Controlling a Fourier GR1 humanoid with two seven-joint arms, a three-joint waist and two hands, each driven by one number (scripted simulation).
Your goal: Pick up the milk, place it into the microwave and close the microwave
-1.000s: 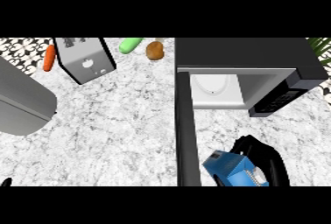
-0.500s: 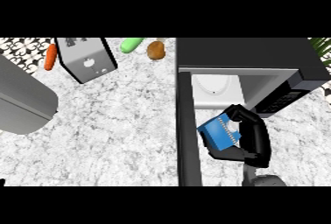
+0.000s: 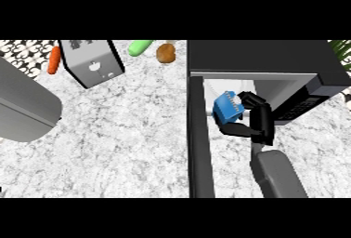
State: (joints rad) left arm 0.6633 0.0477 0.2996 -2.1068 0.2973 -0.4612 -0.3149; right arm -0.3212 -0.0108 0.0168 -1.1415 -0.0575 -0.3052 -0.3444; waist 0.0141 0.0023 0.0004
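Milk (image 3: 227,107) is sitting right of centre, at the open microwave's (image 3: 274,60) mouth, my right hand's (image 3: 255,122) fingers (image 3: 237,131) curling round it. The cavity is lying just beyond it, toward the frame's top.

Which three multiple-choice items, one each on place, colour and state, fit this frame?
1. Where is the milk carton? A. beside the toaster B. at the microwave opening C. lying flat on the counter
2. What colour is the carton? A. red B. green C. blue
3. The microwave door is: A. open B. shut C. missing
Key: 1 B, the right hand holds it at the open cavity; 2 C, its sides show blue; 3 A, the door stands swung out with the cavity showing.
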